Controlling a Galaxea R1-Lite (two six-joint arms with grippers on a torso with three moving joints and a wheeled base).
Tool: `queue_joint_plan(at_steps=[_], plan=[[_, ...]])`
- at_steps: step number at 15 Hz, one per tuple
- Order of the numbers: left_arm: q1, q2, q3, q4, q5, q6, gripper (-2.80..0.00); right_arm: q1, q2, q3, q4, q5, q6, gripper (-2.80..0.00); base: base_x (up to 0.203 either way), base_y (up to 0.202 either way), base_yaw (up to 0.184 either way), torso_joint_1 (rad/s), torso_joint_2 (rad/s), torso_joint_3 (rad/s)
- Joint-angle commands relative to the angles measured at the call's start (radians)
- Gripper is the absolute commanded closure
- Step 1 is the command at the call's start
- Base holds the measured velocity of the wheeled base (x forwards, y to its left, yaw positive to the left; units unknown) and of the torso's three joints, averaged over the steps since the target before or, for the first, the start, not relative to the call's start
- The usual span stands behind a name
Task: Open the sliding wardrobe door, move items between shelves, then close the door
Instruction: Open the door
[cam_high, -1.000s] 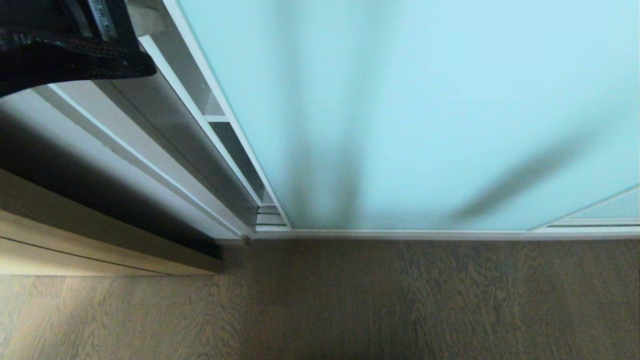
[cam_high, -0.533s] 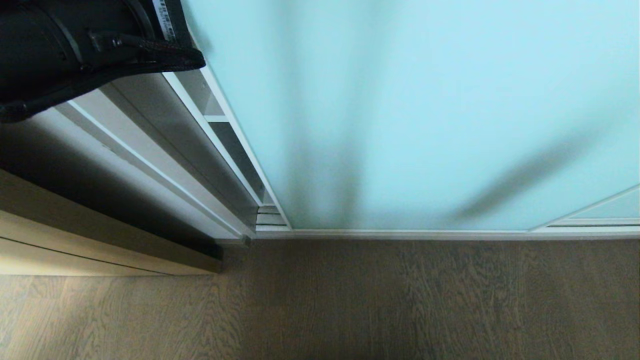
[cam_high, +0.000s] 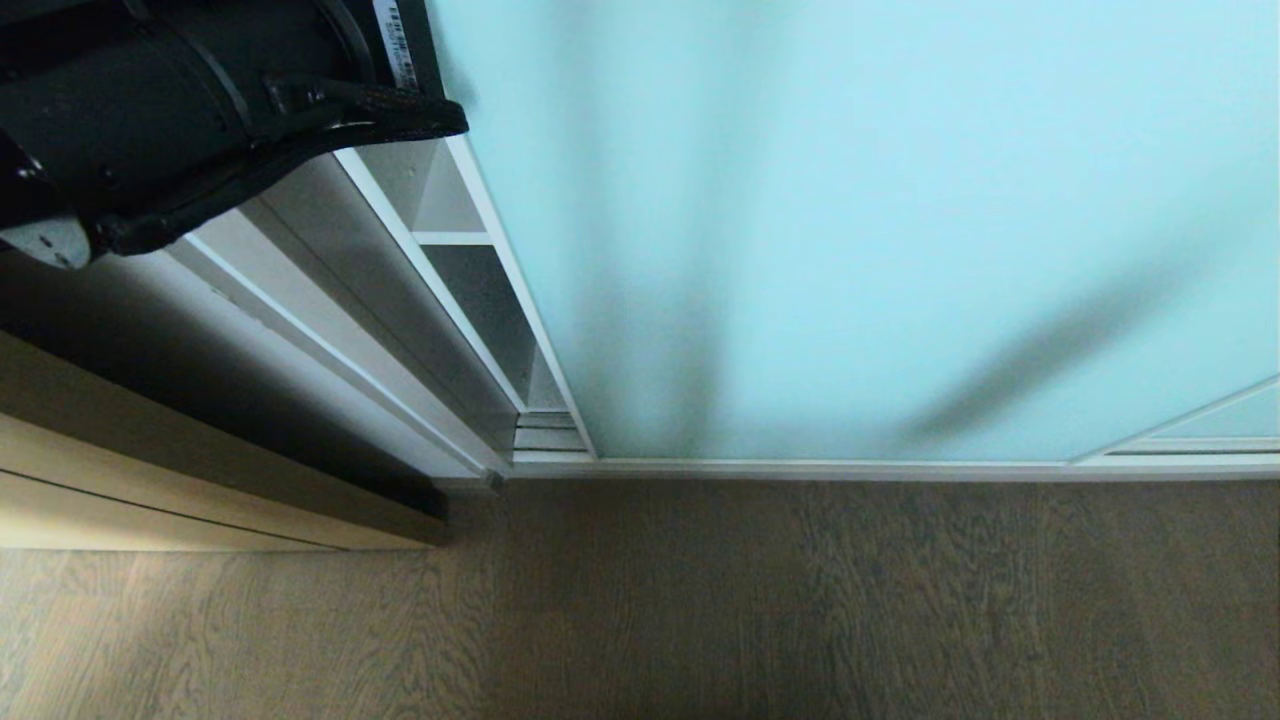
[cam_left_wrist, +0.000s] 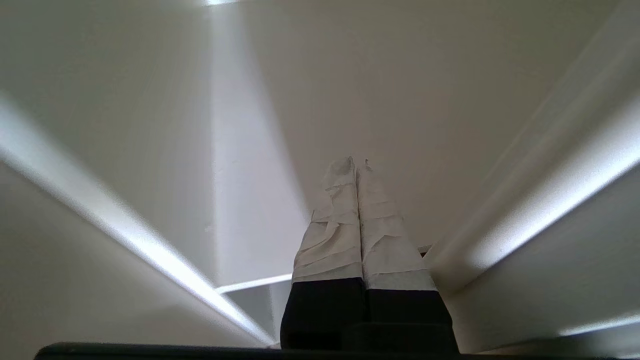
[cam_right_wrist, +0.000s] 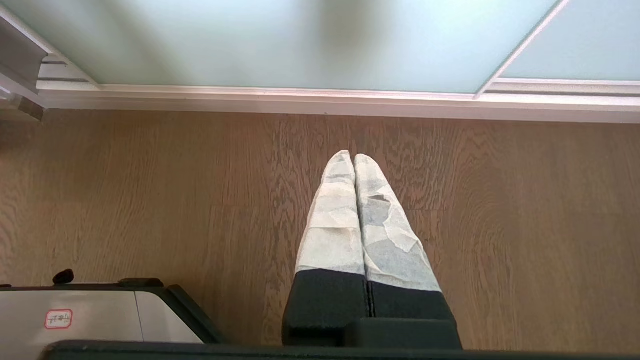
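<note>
The sliding wardrobe door (cam_high: 850, 220), pale aqua frosted glass in a slim white frame, fills most of the head view and stands a narrow gap open at its left edge. In that gap a white shelf (cam_high: 452, 238) shows between white walls. My black left arm (cam_high: 150, 110) reaches in at the top left, up against the door's left edge. In the left wrist view my left gripper (cam_left_wrist: 356, 162) is shut and empty, pointing into the white interior above a shelf edge (cam_left_wrist: 252, 283). My right gripper (cam_right_wrist: 354, 156) hangs shut and empty over the floor before the door (cam_right_wrist: 300, 40). The items are out of view.
Wood-grain floor (cam_high: 700, 600) runs up to the door's bottom track (cam_high: 800, 467). A tan wood panel (cam_high: 150, 470) stands to the left of the wardrobe's side wall. A second glass panel (cam_high: 1220, 415) overlaps at the far right. My own base (cam_right_wrist: 75, 315) shows beside the right gripper.
The door's left edge has slid to the right and the gap is wider, showing more of the shelf. My left arm has come further into view, moving right with the edge.
</note>
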Motion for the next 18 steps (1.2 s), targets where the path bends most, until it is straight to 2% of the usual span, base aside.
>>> queue_joint_plan(at_steps=[1,6,13,18], plan=[[-0.027,0.013,0.003,0.002,0.006,0.001,0.0,0.0,0.001,0.0,-0.001,0.0,0.0,0.0,0.0,0.0,0.0,0.0,0.0,0.0],[-0.136,0.062,0.003,-0.017,0.006,0.004,0.0,0.0,0.001,0.0,-0.001,0.0,0.0,0.0,0.0,0.0,0.0,0.0,0.0,0.0],[-0.233,0.223,-0.011,-0.18,0.008,0.046,0.0,0.0,0.001,0.0,-0.001,0.0,0.0,0.0,0.0,0.0,0.0,0.0,0.0,0.0],[-0.38,0.357,-0.021,-0.294,0.036,0.079,0.0,0.0,0.001,0.0,-0.001,0.0,0.0,0.0,0.0,0.0,0.0,0.0,0.0,0.0]])
